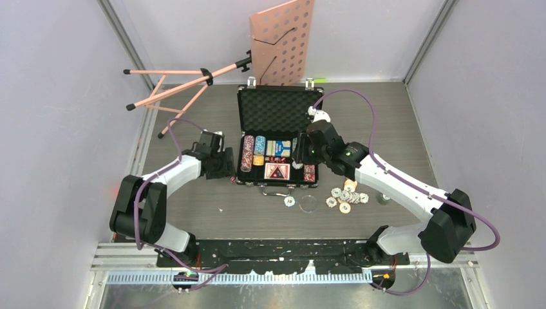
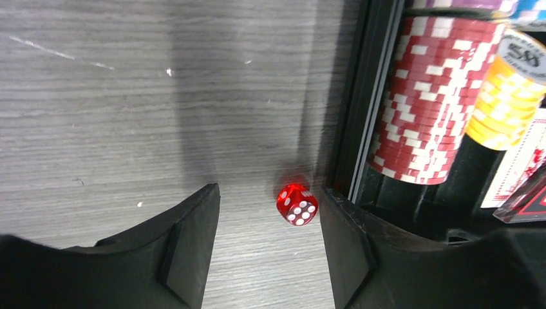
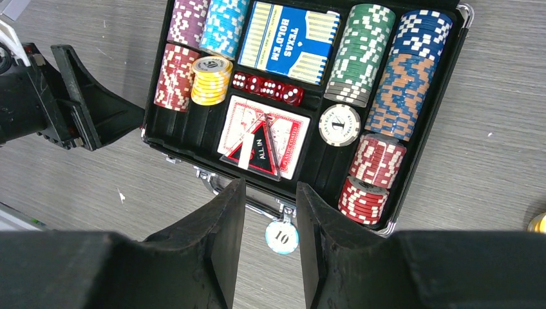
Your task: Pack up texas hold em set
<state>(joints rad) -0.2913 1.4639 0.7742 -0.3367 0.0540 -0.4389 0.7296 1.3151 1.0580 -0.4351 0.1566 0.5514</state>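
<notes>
left wrist view: my left gripper (image 2: 267,219) stands open astride a small red die (image 2: 297,205) on the table (image 2: 129,129), just beside the left wall of the open briefcase (image 2: 359,96). i judge die pickup to be the step in hand; the next move calls for closing squarely on it, then lifting it over the wall to the dice row (image 3: 267,88). further off, my right gripper (image 3: 270,215) hovers open and empty over the briefcase front, with loose chips (image 1: 344,195) unpacked beside it.
</notes>
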